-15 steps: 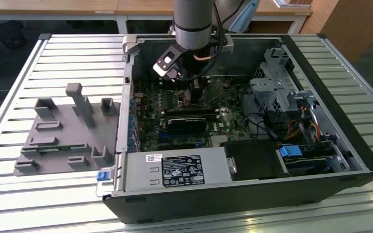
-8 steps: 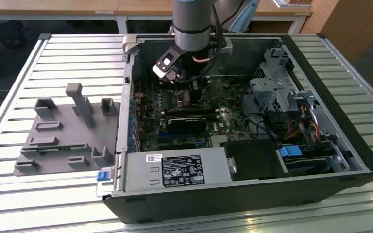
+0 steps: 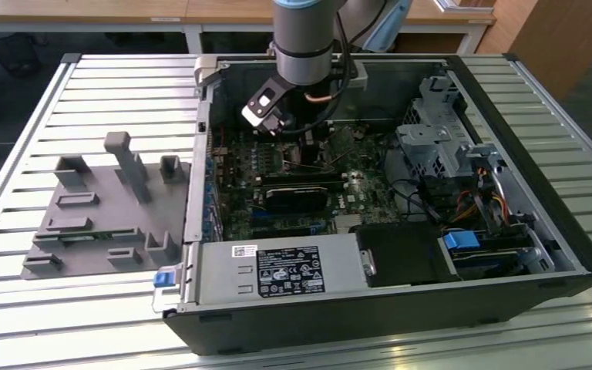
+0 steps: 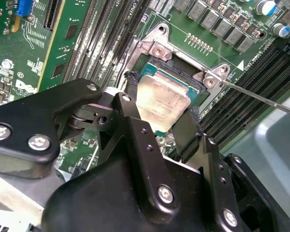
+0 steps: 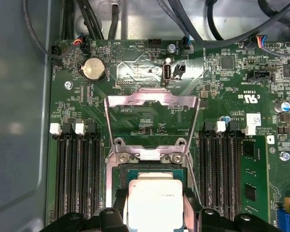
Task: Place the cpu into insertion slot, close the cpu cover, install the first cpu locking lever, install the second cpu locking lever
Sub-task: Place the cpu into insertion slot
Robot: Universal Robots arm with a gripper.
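Closest to my wrist cameras, the pincer (image 4: 162, 104) is clamped on the cpu (image 4: 160, 96), one black finger (image 4: 129, 99) against one edge and the other against the opposite edge. The cpu sits flat and square over the slot (image 4: 154, 46), its pale metal face up and inside the silvery rim. I cannot tell whether it is fully seated or just resting on top. In the first wrist view the same grip shows, with the cpu (image 5: 154, 203) between the two fingers. Just past the slot, the cover (image 5: 183, 102) stands swung open on its hinge at the slot's far edge, and the green board (image 5: 232, 82) shows through its window. A thin lever (image 4: 261, 99) runs out from one corner of the slot, unlatched and slanting away from it. Rows of dark memory sockets (image 5: 75, 179) flank the slot on both sides. A coin cell (image 5: 93, 69) lies on the board beyond the cover, well apart from the slot. In the exterior view the arm (image 3: 304, 38) reaches straight down into the open case (image 3: 543, 231), which lies on its side on the slatted counter (image 3: 121, 85). A grey jig (image 3: 101, 208) rests on the counter outside the case, well apart from the slot, toward the exterior view's left.
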